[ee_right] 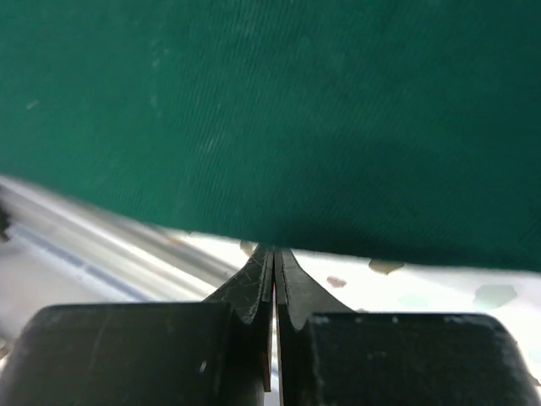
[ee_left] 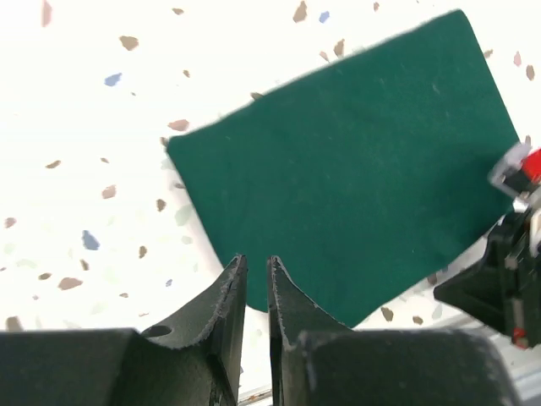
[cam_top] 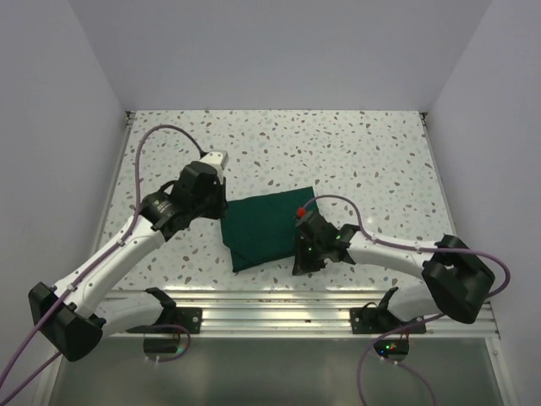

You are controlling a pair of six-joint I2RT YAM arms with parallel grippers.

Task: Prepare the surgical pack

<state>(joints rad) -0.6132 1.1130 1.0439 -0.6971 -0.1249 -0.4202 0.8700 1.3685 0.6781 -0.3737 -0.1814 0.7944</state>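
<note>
Wrist views show right pincer pressed together at surgical pack edge; left pincer barely parted, empty.

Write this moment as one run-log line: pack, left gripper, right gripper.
pack: folded green surgical pack flat on table | left gripper: nearly shut, empty, beside pack | right gripper: shut at pack's edge, grip unclear
</note>
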